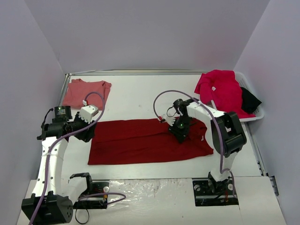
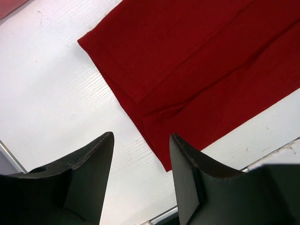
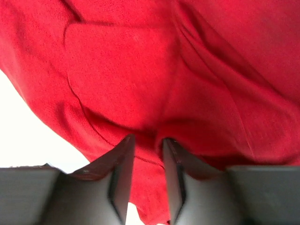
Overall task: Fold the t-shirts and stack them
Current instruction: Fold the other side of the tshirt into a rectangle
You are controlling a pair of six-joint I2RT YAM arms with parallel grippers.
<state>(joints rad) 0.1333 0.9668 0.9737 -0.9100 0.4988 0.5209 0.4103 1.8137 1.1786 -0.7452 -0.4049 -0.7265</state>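
Reading the top view first: the dark crimson t-shirt [image 1: 140, 140] lies mid-tabletop [image 1: 140, 93], toward the near edge, already folded lengthwise into a long flat band. The salmon-pink t-shirt [image 1: 84, 93] rests at the far-left corner and appears folded. The raspberry t-shirt [image 1: 222, 89] is heaped unfolded in the white basket [image 1: 258, 115] at the far-right corner. My estimate: one shirt done, one partly folded, one untouched, no stack built. My left pincer [image 1: 88, 130] hovers at the band's left end; my right pincer [image 1: 180, 133] sits low over its right portion. Bare tabletop lies beyond the band's far edge.

Left wrist view: my left pincer [image 2: 141, 140] stands moderately wide and holds nothing. A corner of the dark crimson t-shirt [image 2: 201, 70] lies below it, layered edges showing, with bare tabletop [image 2: 61, 103] beside it for an approach.

Right wrist view: my right pincer [image 3: 147, 140] is narrow, with a slim gap between the fingers; I see no fold clamped there. The dark crimson t-shirt [image 3: 140, 70] fills the view, rumpled; the tabletop [image 3: 28, 122] shows only at the left.
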